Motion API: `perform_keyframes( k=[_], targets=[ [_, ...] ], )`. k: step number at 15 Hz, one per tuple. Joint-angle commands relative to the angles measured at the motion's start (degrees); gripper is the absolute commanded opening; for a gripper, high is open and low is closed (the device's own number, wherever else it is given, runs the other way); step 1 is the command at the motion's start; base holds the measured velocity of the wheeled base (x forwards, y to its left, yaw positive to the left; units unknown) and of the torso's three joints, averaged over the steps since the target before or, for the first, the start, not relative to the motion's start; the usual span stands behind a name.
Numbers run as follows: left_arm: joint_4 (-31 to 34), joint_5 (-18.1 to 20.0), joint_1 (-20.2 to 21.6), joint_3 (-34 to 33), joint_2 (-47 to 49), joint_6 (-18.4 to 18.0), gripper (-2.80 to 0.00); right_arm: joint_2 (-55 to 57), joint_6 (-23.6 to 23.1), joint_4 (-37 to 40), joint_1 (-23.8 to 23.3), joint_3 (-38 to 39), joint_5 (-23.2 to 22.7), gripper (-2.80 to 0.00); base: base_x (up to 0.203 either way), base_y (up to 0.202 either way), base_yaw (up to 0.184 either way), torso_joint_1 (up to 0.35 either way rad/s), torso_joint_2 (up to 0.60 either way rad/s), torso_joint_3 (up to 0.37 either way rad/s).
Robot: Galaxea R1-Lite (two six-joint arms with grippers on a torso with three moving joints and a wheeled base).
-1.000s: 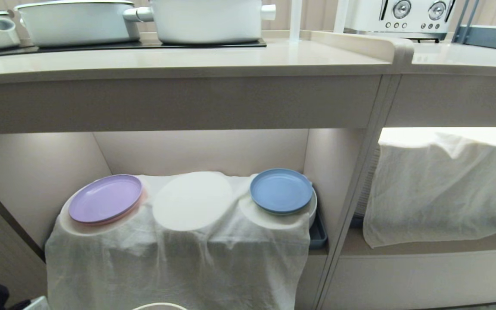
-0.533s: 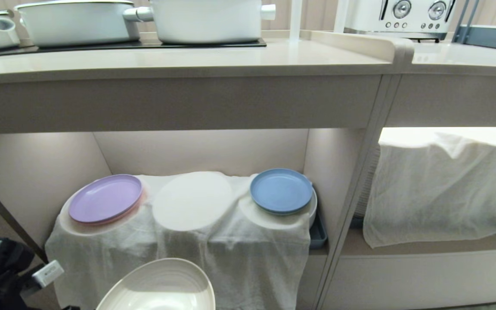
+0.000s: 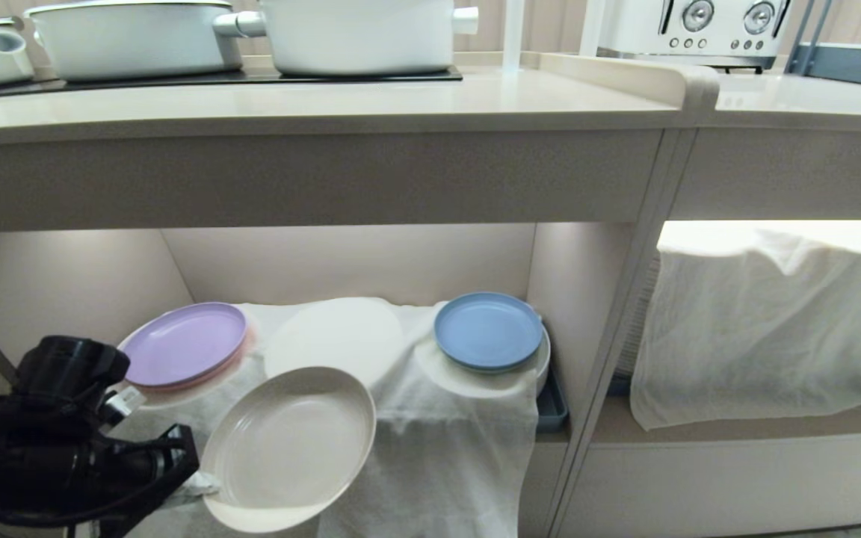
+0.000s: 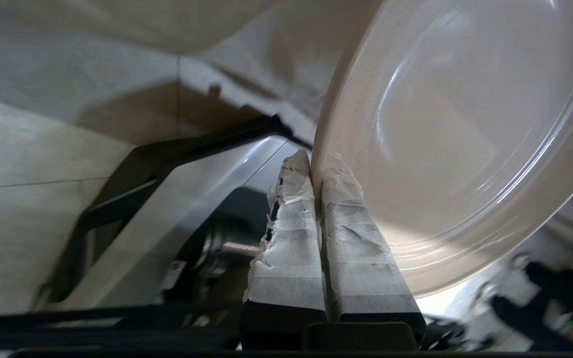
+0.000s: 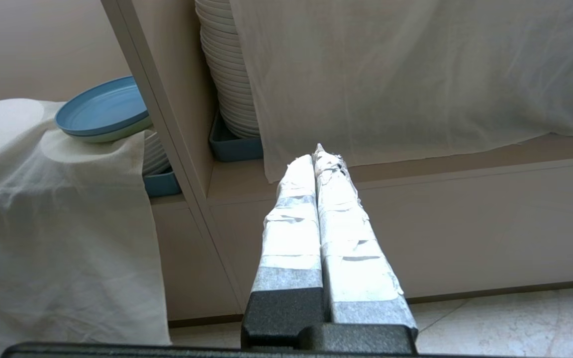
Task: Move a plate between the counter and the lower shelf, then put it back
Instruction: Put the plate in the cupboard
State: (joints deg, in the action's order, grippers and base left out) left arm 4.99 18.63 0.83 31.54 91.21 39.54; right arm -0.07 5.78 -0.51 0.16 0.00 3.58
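Plate (image 3: 290,441) smooth, semi-gloss; cloth (image 3: 438,456) gauzy, wrinkled; counter (image 3: 311,104) glossy; gripper fingers (image 4: 291,238) w/ crinkled tape.

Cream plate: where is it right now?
Head view, lower left: the plate is held tilted by its rim in the left gripper, in front of the cloth-draped lower shelf, below the lilac plate.

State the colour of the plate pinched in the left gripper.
Cream-beige, plain; the plate shows best in the head view.
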Motion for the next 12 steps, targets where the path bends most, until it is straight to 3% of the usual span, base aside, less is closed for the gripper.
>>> perform_keyframes(
  k=[1,7,12],
  targets=[
    [-0.22,0.01,-0.24,3.98,6.06,3.34,-2.8,0.07,0.02,-0.02,0.02,0.0,0.02,-2.8,0.0,0.0,0.0,0.0,0.0,0.0],
    [-0.34,-0.62,-1.13,13.79,14.45,10.47,-2.8,0.07,0.02,-0.02,0.02,0.0,0.02,-2.8,0.0,0.0,0.0,0.0,0.0,0.0],
    [-0.34,-3.68,-3.16,21.07,20.09,14.71,-2.8,0.07,0.02,-0.02,0.02,0.0,0.02,-2.8,0.0,0.0,0.0,0.0,0.0,0.0]
  ],
)
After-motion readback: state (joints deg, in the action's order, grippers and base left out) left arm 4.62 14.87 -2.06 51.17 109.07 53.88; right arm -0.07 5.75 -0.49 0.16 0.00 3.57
